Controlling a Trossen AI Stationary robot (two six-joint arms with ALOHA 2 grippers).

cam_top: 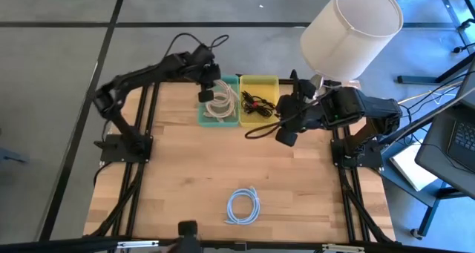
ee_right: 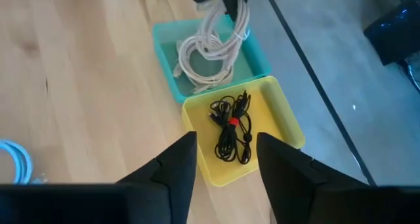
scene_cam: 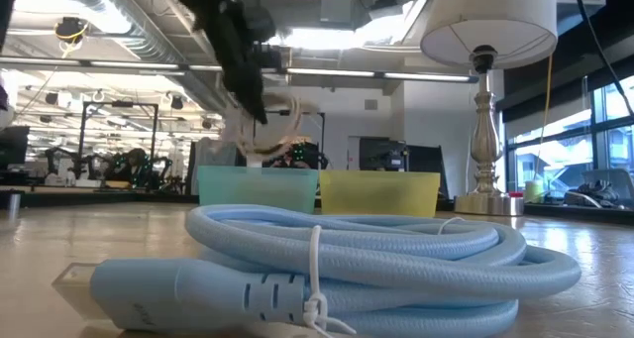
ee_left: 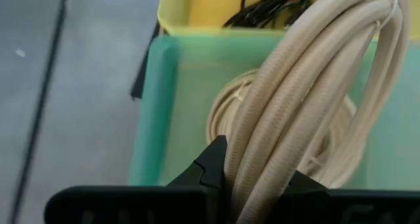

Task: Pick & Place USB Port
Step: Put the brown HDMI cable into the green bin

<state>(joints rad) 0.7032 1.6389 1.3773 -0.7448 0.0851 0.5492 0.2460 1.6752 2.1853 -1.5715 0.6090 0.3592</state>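
Observation:
A beige braided USB cable coil hangs in my left gripper over the teal bin at the table's far edge. Its lower loops hang above that bin. The low view shows the left gripper above the bin's rim, with the cable below it. My right gripper is open and hovers just in front of the yellow bin, which holds a black cable bundle with a red tie. A light-blue cable coil lies on the table near its front edge. My left gripper pinches the beige coil's bundled strands between its two fingers, several strands together. The fingers come from above, pointing down, and lie across the strands. The coil hangs below them over the teal bin; its lower loops are still above the bin.
A table lamp with a white shade stands at the far right corner, close behind my right arm. The two bins sit side by side. Bare wood lies between the bins and the blue coil.

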